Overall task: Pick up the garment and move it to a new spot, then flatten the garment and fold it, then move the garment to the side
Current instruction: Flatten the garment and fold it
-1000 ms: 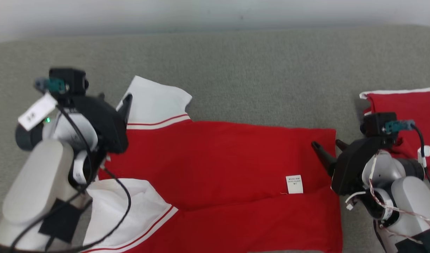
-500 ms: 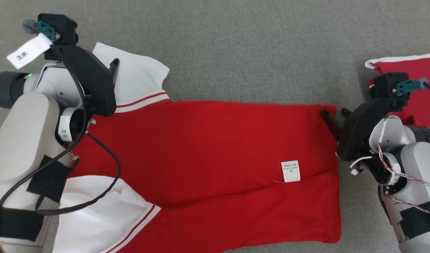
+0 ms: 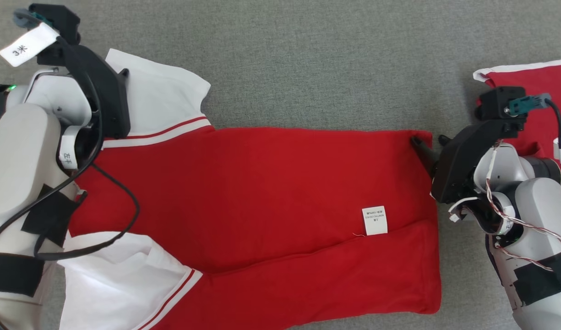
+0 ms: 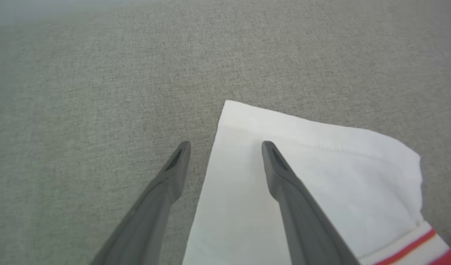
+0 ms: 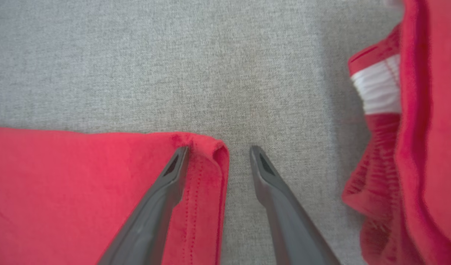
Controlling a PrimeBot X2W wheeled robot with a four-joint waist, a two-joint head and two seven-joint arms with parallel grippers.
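Head view, from the near edge outward: the garment (image 3: 271, 183), red with white sleeves, lies spread on the grey surface (image 3: 335, 59), its length running left to right. Its near sleeve (image 3: 120, 279) sits at the lower left, joined to the red by a striped band. A crease slants up through the near part of the red cloth toward the right. A small white label (image 3: 374, 220) lies at the crease's right end, close to the hem. The left arm's pale forearm covers the garment's left edge, and a black cable (image 3: 124, 220) loops over the red cloth there.

Farther back on the right, the right gripper (image 3: 429, 139) is at the hem's far corner. In the right wrist view its jaws stand apart. One finger is over the red corner and the other over bare grey, with the corner's rolled edge between them and nothing pinched.

At the far left lies the far sleeve (image 3: 161, 101). The left wrist view shows the left gripper (image 4: 227, 147) spread wide astride that sleeve's outer edge. One finger is above the white cloth near its corner, the other above the grey just beside it. It grips nothing, and I cannot tell whether the tips touch down.

Beyond the right arm, apart from the garment, lies another garment (image 3: 532, 78), red with white trim and rumpled.
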